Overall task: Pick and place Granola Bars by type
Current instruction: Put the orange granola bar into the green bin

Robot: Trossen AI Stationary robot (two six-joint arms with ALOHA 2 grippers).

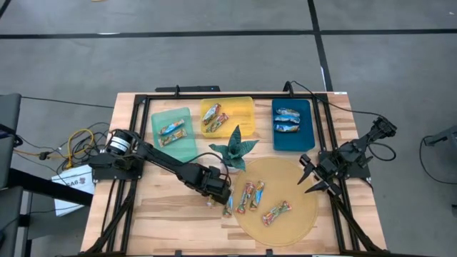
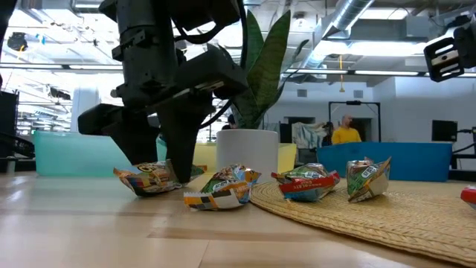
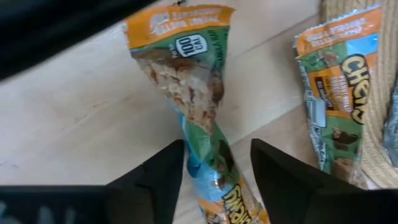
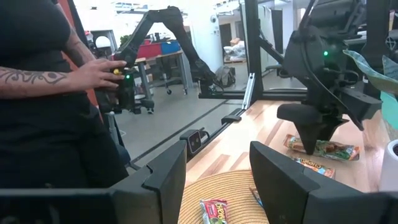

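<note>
Granola bar (image 3: pixel 208 134) between open left pincer (image 3: pixel 214 168) fingers

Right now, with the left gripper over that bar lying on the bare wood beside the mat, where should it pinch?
Pinch the granola bar at its narrow twisted waist, from straight above. The left gripper already straddles that waist with its fingers open, and the wrapper's flared ends are wider.

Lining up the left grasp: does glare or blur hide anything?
Left wrist view: orange-green wrapped granola bar sharp between the open left pincer, its near end blurred. Low view: bright ceiling lights, the arm dark against them. High view: evenly lit.
</note>
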